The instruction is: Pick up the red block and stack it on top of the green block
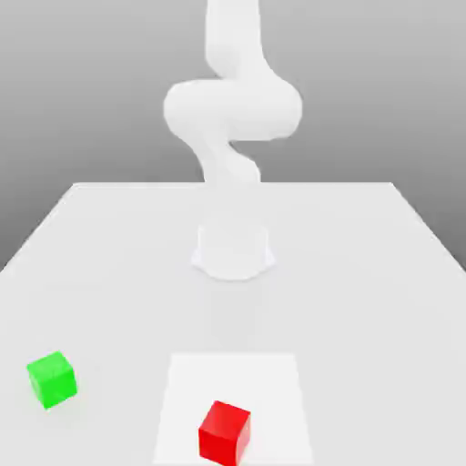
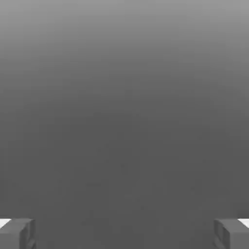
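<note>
The white arm (image 1: 232, 118) rises from its round base (image 1: 233, 250) at the middle of the pale table (image 1: 364, 273), folding over itself up top. From that base, the red block (image 1: 224, 432) sits at about six o'clock, on a lighter square patch (image 1: 273, 382) near the table's front edge. The green block (image 1: 52, 379) lies at roughly eight o'clock, well apart from the red one, flat on the table. In the hand view the gripper (image 2: 124, 233) has its two grey fingertips (image 2: 17, 233) spread wide apart, with nothing between them.
</note>
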`<action>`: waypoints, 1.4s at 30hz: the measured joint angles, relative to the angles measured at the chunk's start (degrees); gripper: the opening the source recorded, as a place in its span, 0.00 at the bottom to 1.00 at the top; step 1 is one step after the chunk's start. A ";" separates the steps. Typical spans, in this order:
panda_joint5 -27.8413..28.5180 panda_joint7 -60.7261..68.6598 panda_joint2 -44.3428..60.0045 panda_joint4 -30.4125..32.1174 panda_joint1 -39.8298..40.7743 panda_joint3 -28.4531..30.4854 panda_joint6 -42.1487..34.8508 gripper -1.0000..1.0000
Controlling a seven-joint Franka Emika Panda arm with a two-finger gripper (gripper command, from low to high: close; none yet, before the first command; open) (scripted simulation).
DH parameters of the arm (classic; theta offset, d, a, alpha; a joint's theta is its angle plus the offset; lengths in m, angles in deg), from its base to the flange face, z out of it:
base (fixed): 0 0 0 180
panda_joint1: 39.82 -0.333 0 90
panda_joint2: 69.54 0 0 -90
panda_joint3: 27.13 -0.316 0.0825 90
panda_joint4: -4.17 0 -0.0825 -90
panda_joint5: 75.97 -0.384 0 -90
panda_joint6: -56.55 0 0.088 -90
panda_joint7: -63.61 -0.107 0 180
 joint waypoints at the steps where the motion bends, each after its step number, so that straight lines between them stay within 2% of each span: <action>1: 0.25 -0.99 2.26 0.41 0.51 -0.45 0.88 0.50; 16: 3.97 -15.07 33.64 5.93 5.10 -3.95 12.70 0.50; 24: 2.42 -20.02 50.01 8.92 5.36 -3.96 19.12 0.50; 29: 3.42 -21.67 60.34 8.10 4.59 -2.92 26.77 0.50; 30: 3.72 -21.90 62.03 7.85 4.33 -2.61 28.17 0.00; 37: 3.86 -22.03 62.25 7.82 4.37 -2.63 28.39 0.00; 42: 1.92 -21.02 53.56 9.22 5.29 -3.68 21.11 0.00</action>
